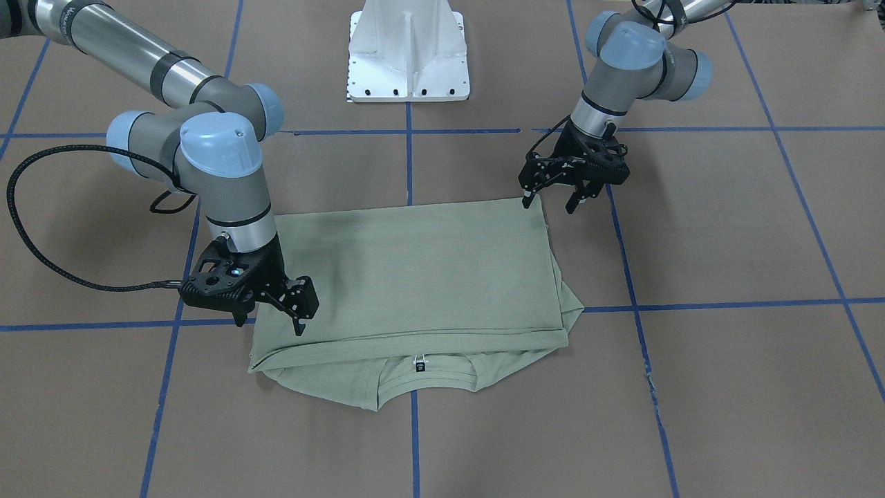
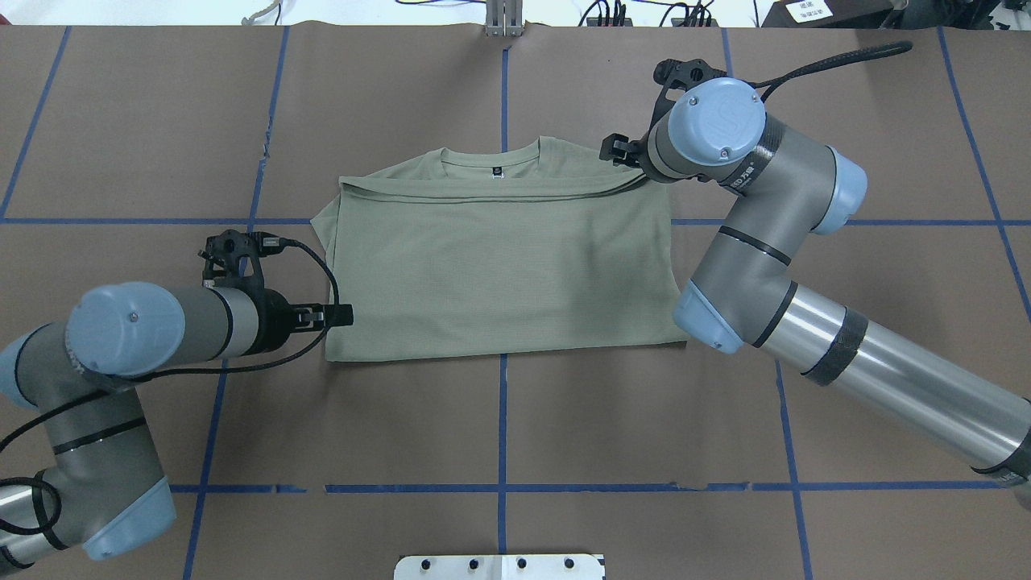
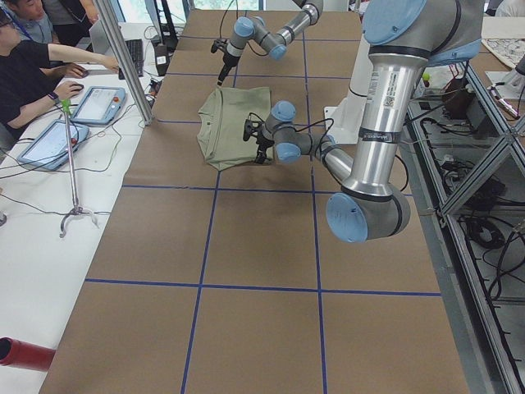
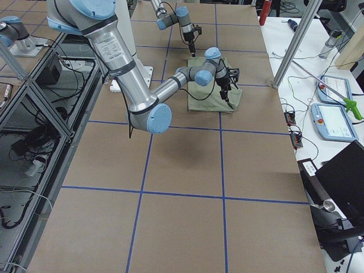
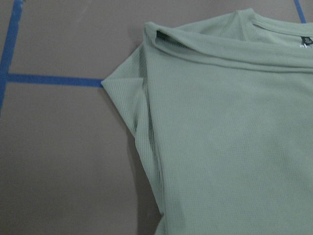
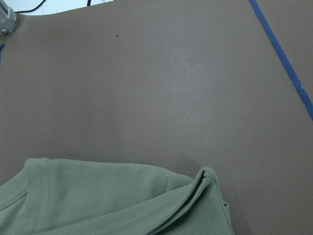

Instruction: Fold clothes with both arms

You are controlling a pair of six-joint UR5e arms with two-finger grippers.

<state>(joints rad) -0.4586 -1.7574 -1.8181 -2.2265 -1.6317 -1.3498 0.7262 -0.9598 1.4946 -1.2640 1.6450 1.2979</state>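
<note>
Lying folded at frame centre, green shirt (image 1: 415,270); left gripper (image 1: 551,203) at its upper-right corner, right gripper (image 1: 271,324) at its lower-left edge, both spread, empty.

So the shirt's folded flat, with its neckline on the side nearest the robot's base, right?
No. The shirt is folded flat, but its neckline lies on the side away from the white base, toward the operators. The exterior front-facing view shows it.

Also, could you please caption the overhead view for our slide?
Folded green shirt on the table, left claw by its near corner, right claw by its far corner.
</note>
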